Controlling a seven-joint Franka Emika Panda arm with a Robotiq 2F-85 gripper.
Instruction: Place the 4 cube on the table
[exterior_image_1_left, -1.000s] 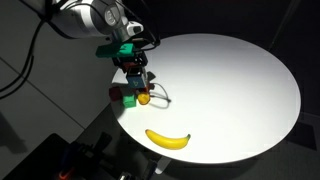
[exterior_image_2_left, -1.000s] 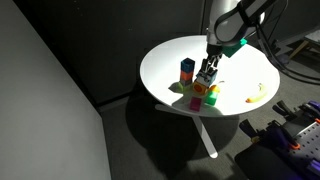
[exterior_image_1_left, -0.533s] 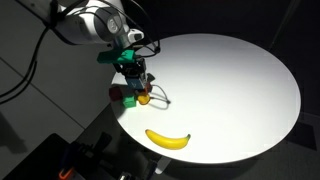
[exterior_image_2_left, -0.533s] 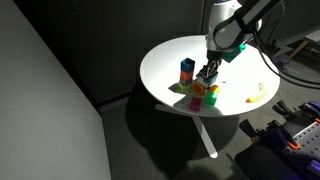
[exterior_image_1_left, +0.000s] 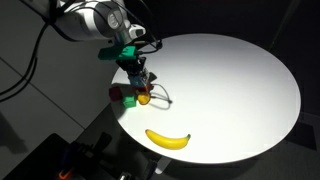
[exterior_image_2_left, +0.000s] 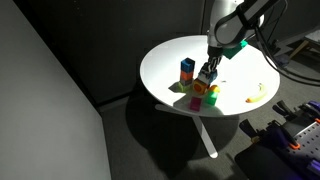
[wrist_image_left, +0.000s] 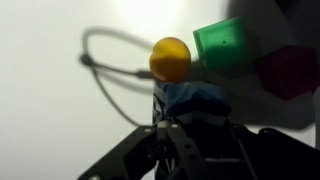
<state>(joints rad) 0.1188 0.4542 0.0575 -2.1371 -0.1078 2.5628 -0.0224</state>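
Note:
My gripper stands over the cluster of blocks at the edge of the round white table. In the wrist view the gripper has its dark fingers drawn in against both sides of a small block, which I take for the 4 cube. That block shows a bluish face, a pale band and dark edges. Its printed mark is hidden, and in both exterior views it is too blurred to read.
An orange ball, a green cube and a pink cube lie beside the gripper. A multicoloured block stack stands close by. A banana rests on the table.
The jaws have drawn in from wide open onto the block between them. The arm has hardly shifted over the cluster.

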